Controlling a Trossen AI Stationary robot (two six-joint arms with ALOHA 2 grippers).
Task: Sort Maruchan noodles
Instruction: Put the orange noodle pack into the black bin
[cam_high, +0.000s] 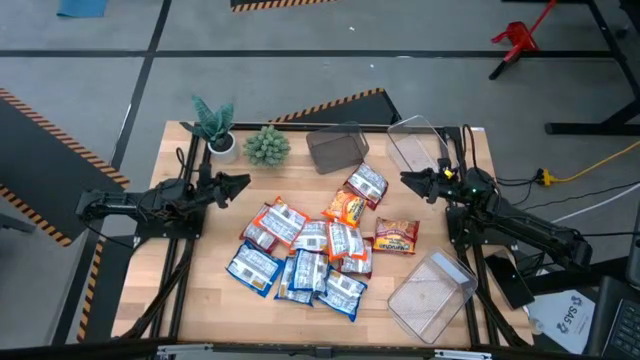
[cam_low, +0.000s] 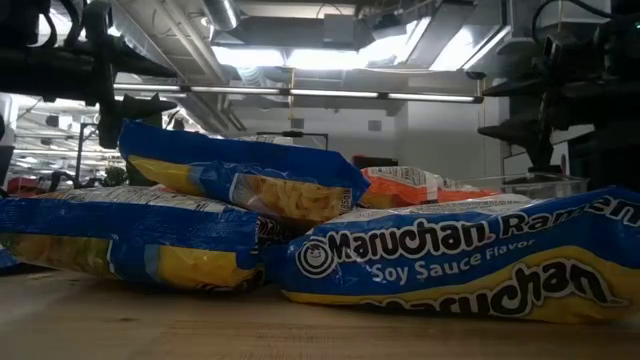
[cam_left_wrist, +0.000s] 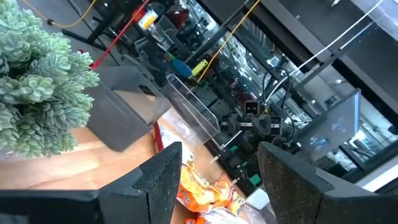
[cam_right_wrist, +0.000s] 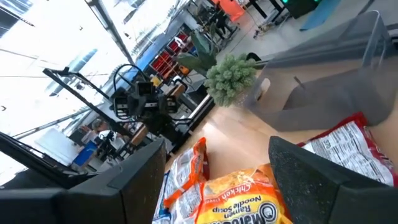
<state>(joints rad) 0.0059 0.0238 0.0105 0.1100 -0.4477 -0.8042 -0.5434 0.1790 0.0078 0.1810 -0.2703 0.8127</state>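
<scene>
A heap of Maruchan noodle packets (cam_high: 315, 250) lies flat on the middle of the wooden table: blue-and-white ones at the near side, orange and red-brown ones (cam_high: 394, 236) toward the right. The low view shows blue soy sauce packets (cam_low: 470, 262) close up. My left gripper (cam_high: 240, 184) hovers open at the table's left, left of the heap; its fingers (cam_left_wrist: 163, 180) frame the far packets. My right gripper (cam_high: 410, 181) hovers open at the right, above and right of an orange packet (cam_right_wrist: 239, 200). Neither touches anything.
Three clear plastic bins stand about the heap: one at the far middle (cam_high: 337, 148), one at the far right (cam_high: 417, 146), one at the near right corner (cam_high: 432, 293). Two small green potted plants (cam_high: 266, 146) sit at the far left. Bare wood shows at the near left.
</scene>
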